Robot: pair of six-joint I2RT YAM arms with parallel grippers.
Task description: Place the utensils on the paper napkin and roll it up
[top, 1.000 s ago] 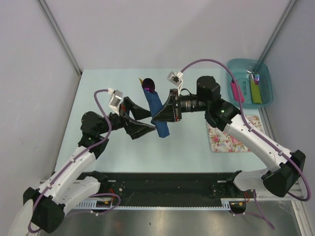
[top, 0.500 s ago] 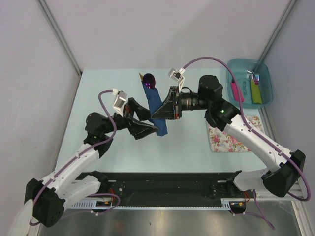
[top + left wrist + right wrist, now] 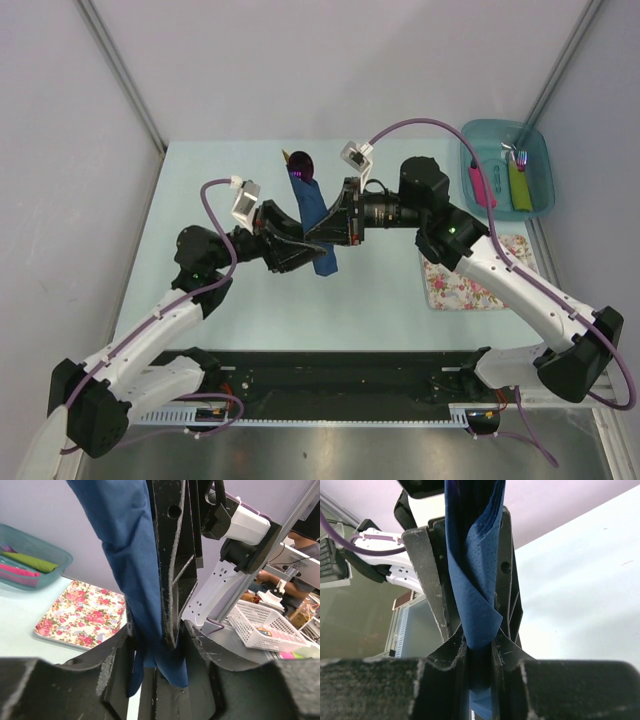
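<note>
The paper napkin (image 3: 318,215), dark navy and rolled into a slanted tube, hangs above the table's middle. Out of its upper end stick the utensils: the purple spoon bowl (image 3: 302,165) and a tan wooden tip (image 3: 287,155). My right gripper (image 3: 330,228) is shut on the roll's middle; in the right wrist view the napkin (image 3: 475,580) is pinched between its fingers (image 3: 457,652). My left gripper (image 3: 305,258) comes from the left at the roll's lower end. In the left wrist view its jaws (image 3: 157,635) press the napkin (image 3: 125,555) and one right finger between them.
A floral mat (image 3: 465,280) lies on the table at the right. A teal bin (image 3: 535,140) at the back right holds cutlery rolled up in a pink and a green napkin. Both arms meet over the table's centre. Grey walls stand on three sides.
My left gripper has moved right to the roll's lower end and its jaws have narrowed from wide open onto it. The right gripper has kept its hold, barely moving.
</note>
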